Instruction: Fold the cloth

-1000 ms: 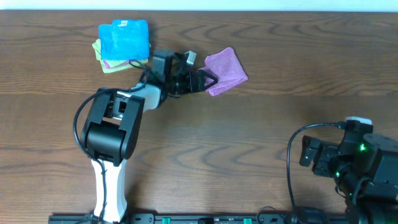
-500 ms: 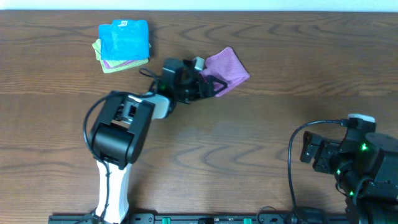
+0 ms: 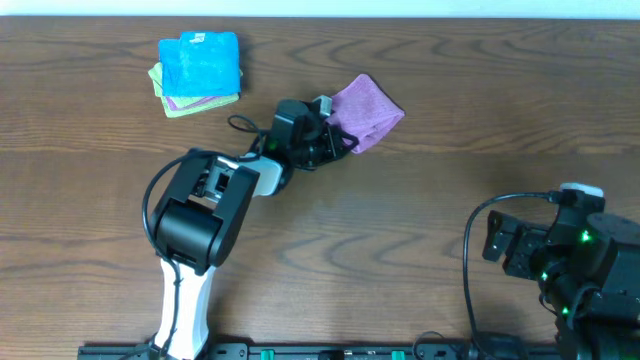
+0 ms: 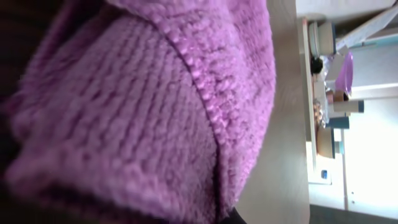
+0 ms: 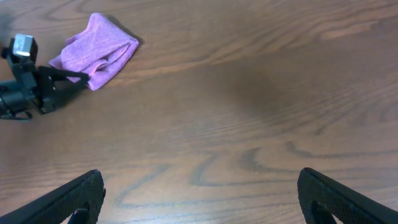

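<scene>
The purple cloth (image 3: 367, 108) lies bunched on the bench (image 3: 450, 190), far middle. It is a soft, light, limp knit, best pinched at a hemmed corner. The left fingers (image 3: 338, 140) look clenched on its near edge; the right fingers (image 5: 81, 196) are spread, well apart from it.

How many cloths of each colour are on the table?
Blue cloth: 1
Purple cloths: 2, the loose purple cloth and the stacked purple cloth
Green cloth: 1
Total: 4
</scene>
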Tool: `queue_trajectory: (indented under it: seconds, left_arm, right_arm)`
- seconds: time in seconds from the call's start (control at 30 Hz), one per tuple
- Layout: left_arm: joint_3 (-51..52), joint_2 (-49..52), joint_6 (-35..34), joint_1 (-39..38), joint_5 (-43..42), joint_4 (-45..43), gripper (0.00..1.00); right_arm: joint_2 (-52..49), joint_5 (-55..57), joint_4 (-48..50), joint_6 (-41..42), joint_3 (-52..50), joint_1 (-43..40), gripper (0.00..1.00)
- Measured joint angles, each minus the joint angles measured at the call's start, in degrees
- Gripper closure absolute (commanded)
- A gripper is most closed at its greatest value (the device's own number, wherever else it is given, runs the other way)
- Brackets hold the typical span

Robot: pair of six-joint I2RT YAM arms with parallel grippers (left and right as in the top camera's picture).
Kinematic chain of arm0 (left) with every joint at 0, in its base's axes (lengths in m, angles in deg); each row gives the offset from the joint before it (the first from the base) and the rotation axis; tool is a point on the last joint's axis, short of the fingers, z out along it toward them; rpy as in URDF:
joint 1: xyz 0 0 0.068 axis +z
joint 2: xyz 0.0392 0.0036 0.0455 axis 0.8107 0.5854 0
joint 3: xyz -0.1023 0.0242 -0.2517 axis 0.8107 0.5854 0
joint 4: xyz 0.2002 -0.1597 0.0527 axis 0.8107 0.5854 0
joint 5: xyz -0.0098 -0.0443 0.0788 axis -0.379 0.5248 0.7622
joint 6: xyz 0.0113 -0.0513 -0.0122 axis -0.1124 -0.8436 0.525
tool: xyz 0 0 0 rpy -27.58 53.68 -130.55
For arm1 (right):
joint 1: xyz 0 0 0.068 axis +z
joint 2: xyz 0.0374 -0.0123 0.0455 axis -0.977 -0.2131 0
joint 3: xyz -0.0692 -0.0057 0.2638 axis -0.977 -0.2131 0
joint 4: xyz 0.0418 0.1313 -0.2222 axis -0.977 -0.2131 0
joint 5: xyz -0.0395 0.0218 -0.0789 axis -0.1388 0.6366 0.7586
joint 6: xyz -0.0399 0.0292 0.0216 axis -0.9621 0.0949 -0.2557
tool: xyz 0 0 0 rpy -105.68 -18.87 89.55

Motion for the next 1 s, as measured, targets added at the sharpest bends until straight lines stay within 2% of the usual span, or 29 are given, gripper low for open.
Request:
queue_trajectory:
  seconds: [0.27, 0.67, 0.9, 0.93, 1.0]
  left_arm:
    - [0.00, 0.00, 1.31, 2.73, -4.24, 2.05, 0.94]
    - [-0.83, -0.87, 16.33, 2.80, -10.75, 21.79, 0.94]
    - [-1.01, -0.98, 20.59, 3.26, -12.76, 24.46, 0.94]
    - [-1.01, -0.98, 20.92, 3.37, -12.92, 24.61, 0.85]
    - [-1.05, -1.03, 21.51, 3.65, -14.51, 24.61, 0.41]
  right_arm:
    - [0.00, 0.00, 0.00, 0.00, 0.00, 0.00, 0.01]
    - [0.00, 0.00, 0.00, 0.00, 0.00, 0.00, 0.01]
    - [0.00, 0.00, 0.00, 0.00, 0.00, 0.00, 0.01]
    - [0.00, 0.00, 0.00, 0.00, 0.00, 0.00, 0.01]
    - [0.00, 0.00, 0.00, 0.00, 0.00, 0.00, 0.01]
